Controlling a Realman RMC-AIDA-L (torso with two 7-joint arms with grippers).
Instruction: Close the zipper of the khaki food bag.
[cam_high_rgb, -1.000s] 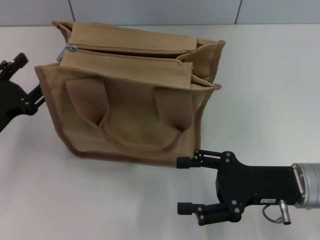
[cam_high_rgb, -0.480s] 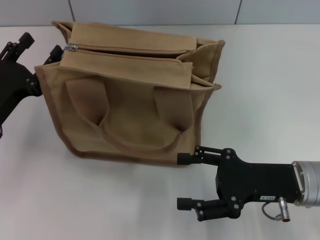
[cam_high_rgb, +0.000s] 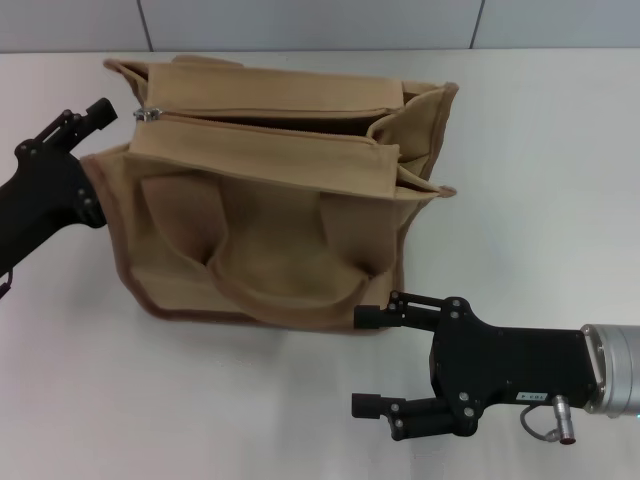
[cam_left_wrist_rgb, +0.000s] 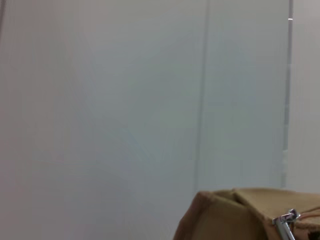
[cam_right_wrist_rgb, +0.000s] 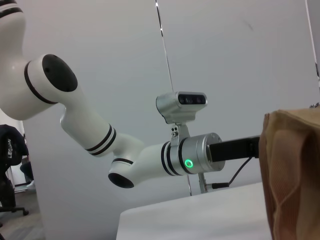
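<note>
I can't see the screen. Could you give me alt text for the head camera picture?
A tan bag stands on a white table, its zipper open, the pull at the left end. The left gripper reaches beside that end; the right gripper waits open in front.

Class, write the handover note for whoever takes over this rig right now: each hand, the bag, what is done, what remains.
Left hand: at the khaki food bag's left top corner, near the silver pull tab; grip not visible.
Right hand: open, on the table in front of the bag's lower right corner, holding nothing.
Done: left hand brought to the pull.
Left: the zipper is open along the top; grasp the tab and draw it across.
</note>
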